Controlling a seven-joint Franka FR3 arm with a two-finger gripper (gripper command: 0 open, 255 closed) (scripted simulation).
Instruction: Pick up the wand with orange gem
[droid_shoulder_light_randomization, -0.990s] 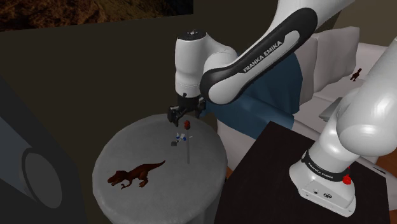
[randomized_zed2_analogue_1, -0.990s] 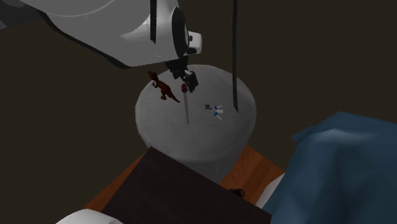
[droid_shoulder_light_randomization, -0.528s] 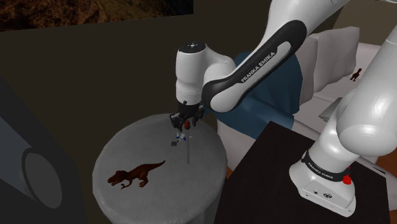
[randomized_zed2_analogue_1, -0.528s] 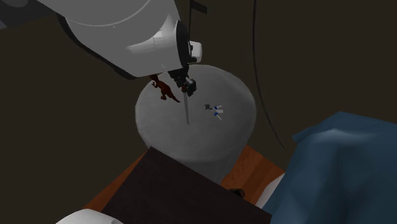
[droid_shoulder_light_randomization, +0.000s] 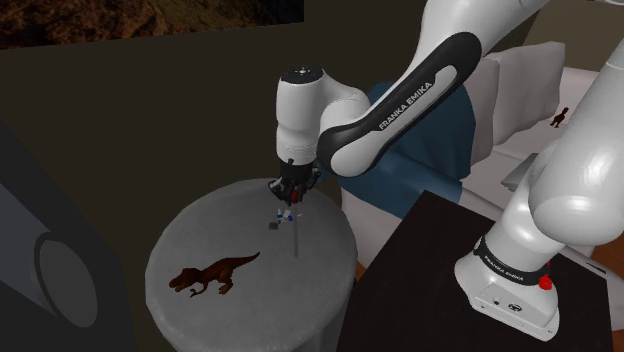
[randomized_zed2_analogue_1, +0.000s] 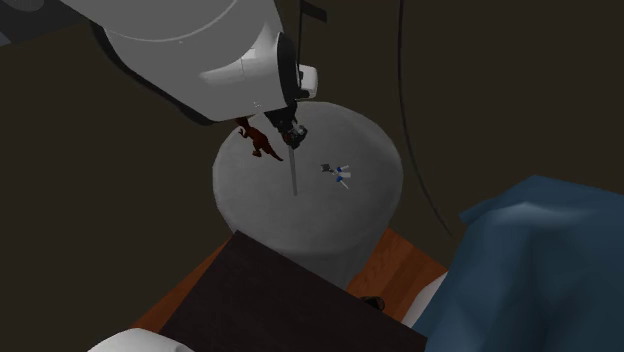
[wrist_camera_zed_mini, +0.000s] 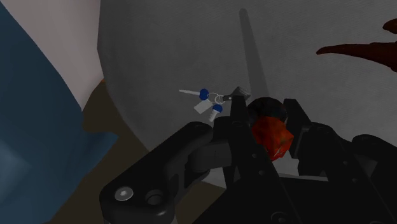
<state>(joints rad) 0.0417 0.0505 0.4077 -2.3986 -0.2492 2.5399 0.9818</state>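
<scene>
A black two-finger gripper (droid_shoulder_light_randomization: 291, 189) is shown low over a round grey table (droid_shoulder_light_randomization: 190, 235), at the end of a white Franka arm. The wand (droid_shoulder_light_randomization: 297, 235) stands upright on the table top. Its head is under the gripper, and its thin grey shaft (wrist_camera_zed_mini: 250, 54) runs straight away from the hand. In the shoulder view the shaft points straight down to the table top.

In the wrist view, the orange-red gem (wrist_camera_zed_mini: 272, 136) is seen between the two fingers (wrist_camera_zed_mini: 304, 130). The jaws are drawn in narrow and appear to be clasped on the gem from both sides. They are set across the wand's long axis, not along it, so the grip falls at one far end. Most of the wand's length is left beyond the fingers and should hang straight down when lifted.

A small bunch of keys with blue tags (wrist_camera_zed_mini: 210, 102) lies on the table below the gem end, apart from the shaft. A dark red toy dinosaur (droid_shoulder_light_randomization: 213, 274) stands well apart from it.
</scene>
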